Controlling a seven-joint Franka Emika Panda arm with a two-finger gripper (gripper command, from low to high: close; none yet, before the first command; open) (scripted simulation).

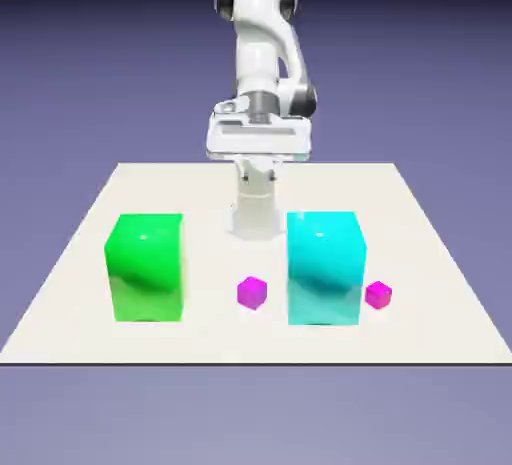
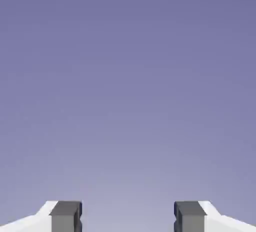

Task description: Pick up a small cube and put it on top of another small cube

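You're at the approach step, nothing grasped yet. Gripper point(image 2: 128, 217) is spread wide and empty, facing only backdrop. One small magenta cube point(image 1: 252, 293) sits between the green cube point(image 1: 146, 267) and cyan cube point(image 1: 325, 267), the other small magenta cube point(image 1: 378, 295) just beside the cyan on the exterior view's right. Next: tilt down, descend over one

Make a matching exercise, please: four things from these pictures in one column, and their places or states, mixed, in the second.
1. green cube
2. cyan cube
3. claw
4. table

a. open, holding nothing
b. between the two magenta cubes
c. nearest the exterior view's left
d. under all the cubes

Pairs: 1-c, 2-b, 3-a, 4-d
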